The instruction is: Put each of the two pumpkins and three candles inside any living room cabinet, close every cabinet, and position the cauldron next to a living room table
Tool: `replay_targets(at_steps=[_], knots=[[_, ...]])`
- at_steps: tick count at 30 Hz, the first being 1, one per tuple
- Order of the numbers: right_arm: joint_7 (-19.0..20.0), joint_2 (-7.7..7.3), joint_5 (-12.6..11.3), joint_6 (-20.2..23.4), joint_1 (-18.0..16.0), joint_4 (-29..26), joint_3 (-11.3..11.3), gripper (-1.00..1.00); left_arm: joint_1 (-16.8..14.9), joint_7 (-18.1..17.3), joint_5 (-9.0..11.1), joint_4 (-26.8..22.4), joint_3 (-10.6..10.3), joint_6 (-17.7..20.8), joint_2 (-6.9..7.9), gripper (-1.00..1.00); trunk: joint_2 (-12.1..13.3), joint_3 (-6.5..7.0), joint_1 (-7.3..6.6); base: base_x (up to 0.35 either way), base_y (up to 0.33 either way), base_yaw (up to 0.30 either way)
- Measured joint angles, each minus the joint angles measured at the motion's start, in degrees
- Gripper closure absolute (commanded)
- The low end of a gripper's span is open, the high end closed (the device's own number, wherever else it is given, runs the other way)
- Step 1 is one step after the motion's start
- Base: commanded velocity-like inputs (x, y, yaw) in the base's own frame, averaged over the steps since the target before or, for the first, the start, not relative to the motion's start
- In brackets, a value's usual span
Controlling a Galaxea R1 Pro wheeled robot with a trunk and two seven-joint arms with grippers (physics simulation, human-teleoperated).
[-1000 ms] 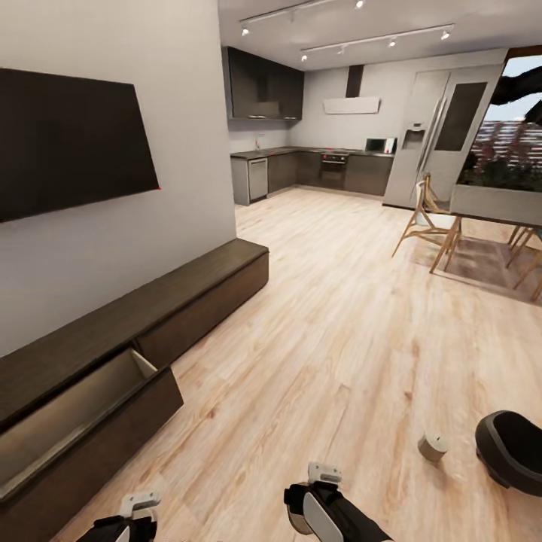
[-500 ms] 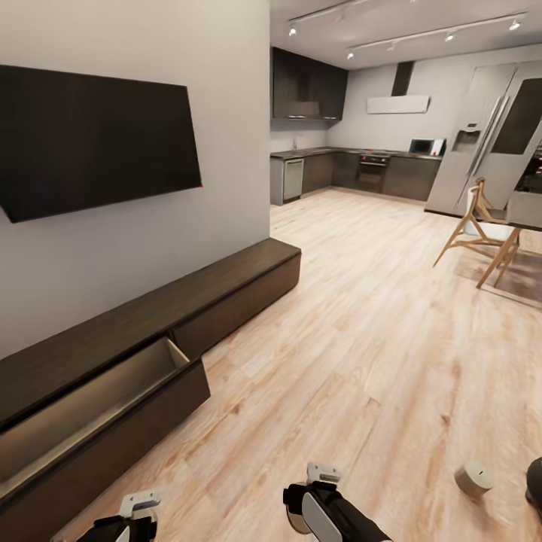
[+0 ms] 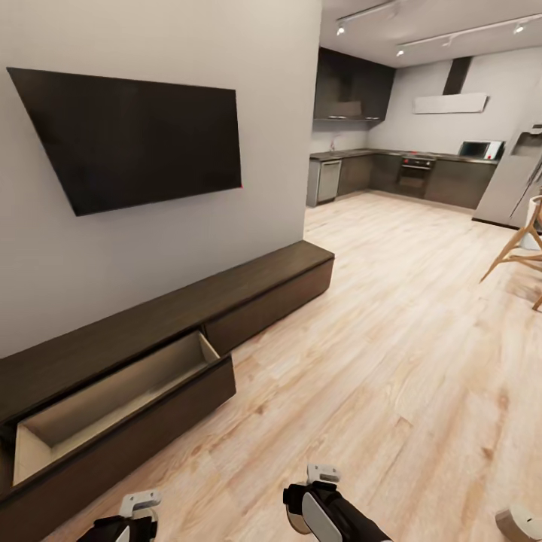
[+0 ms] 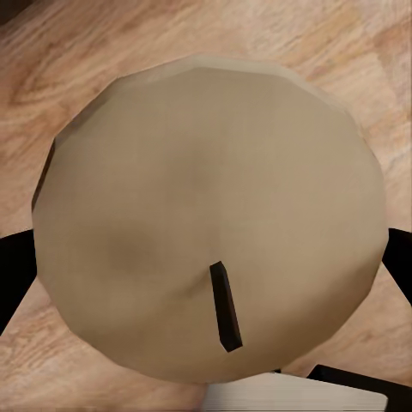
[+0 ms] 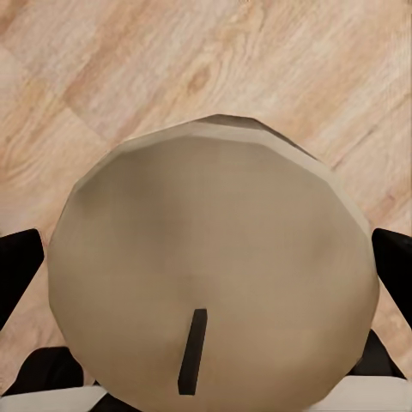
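Note:
A stubby beige candle (image 4: 197, 206) with a dark wick sits between the black fingers (image 4: 15, 275) of my left gripper (image 4: 206, 270), which is shut on it above the wood floor. My right gripper (image 5: 206, 266) is shut on a second candle (image 5: 215, 257) in the same way. In the head view both grippers, left (image 3: 139, 503) and right (image 3: 322, 476), hang low at the bottom edge. The long dark-brown cabinet (image 3: 248, 282) runs along the wall to my left, and its near drawer (image 3: 113, 395) stands pulled open with a pale inside. A third candle (image 3: 521, 525) lies on the floor at the bottom right corner.
A black TV (image 3: 143, 139) hangs on the wall above the cabinet. The light wood floor (image 3: 391, 339) stretches ahead to the dark kitchen units (image 3: 406, 173). A wooden chair's legs (image 3: 519, 256) show at the right edge.
The camera has turned left: cabinet and TV now sit further right in the picture, the cauldron has left it, and the floor candle is at the corner. Both grippers hold as before.

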Motion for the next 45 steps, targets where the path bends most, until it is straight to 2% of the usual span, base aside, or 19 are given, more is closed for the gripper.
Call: replay_targets(at_steps=[5, 13, 25, 35, 45], knots=[[0.0, 0.0, 0.0, 0.0, 0.0, 0.0, 0.0, 1.0, 0.0, 0.0, 0.0, 0.0, 0.0, 0.1, 0.0, 1.0, 2.0, 0.9, -1.1, 0.0, 0.0, 0.293], [0.0, 0.0, 0.0, 0.0, 0.0, 0.0, 0.0, 1.0, 0.0, 0.0, 0.0, 0.0, 0.0, 0.1, -0.08, 1.0, 2.0, 0.9, -1.1, 0.025, -0.002, 0.293], [0.0, 0.0, 0.0, 0.0, 0.0, 0.0, 0.0, 1.0, 0.0, 0.2, 0.0, 0.0, 0.0, 0.1, -0.09, 1.0, 2.0, 0.9, -1.11, 0.253, -0.148, 0.293], [0.0, 0.0, 0.0, 0.0, 0.0, 0.0, 0.0, 1.0, 0.0, 0.1, 0.0, 0.0, 0.0, 0.0, -0.09, 1.0, 2.0, 0.9, -1.11, 0.021, -0.018, 0.293], [0.0, -0.01, 0.0, 0.0, 0.0, 0.0, 0.1, 1.0, 0.0, 0.2, 0.0, 0.0, 0.0, 0.1, -0.09, 1.0, 6.0, 2.69, -3.29, 0.0, 0.0, 0.293]])
